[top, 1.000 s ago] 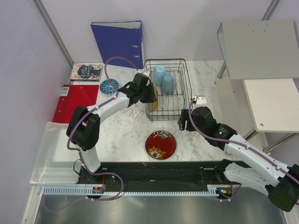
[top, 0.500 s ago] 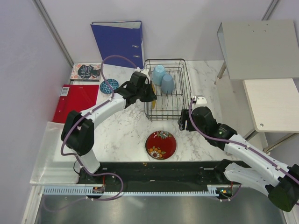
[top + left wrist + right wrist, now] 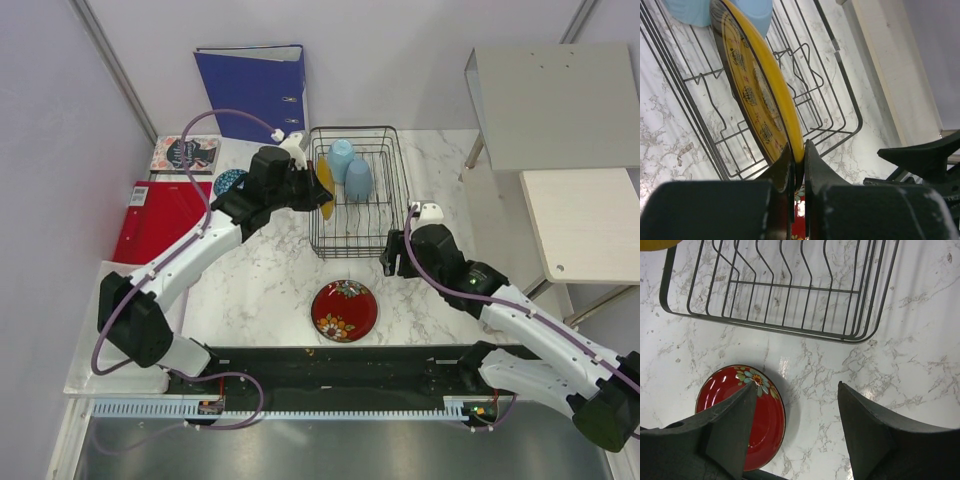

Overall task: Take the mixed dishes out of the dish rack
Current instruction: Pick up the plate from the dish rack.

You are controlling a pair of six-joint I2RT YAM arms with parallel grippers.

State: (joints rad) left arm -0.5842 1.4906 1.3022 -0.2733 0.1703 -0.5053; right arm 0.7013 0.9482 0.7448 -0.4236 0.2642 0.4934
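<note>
Marble table [image 3: 270, 285] holds the black wire dish rack [image 3: 366, 228], and at its left side the left gripper [image 3: 798, 159] pinches the rim of the round yellow patterned plate [image 3: 756, 86], likely stiff, slippery and breakable, while the right gripper [image 3: 796, 388] hangs wide open.

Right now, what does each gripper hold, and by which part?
The left gripper pinches the yellow plate by its rim; the right gripper is open, holding nothing.

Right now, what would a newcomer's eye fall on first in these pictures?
The yellow patterned plate, pinched by its rim in the left claw, is held up on edge above the left side of the dish rack. The red floral plate lies flat on the table before the rack, near the open right claw.
</note>
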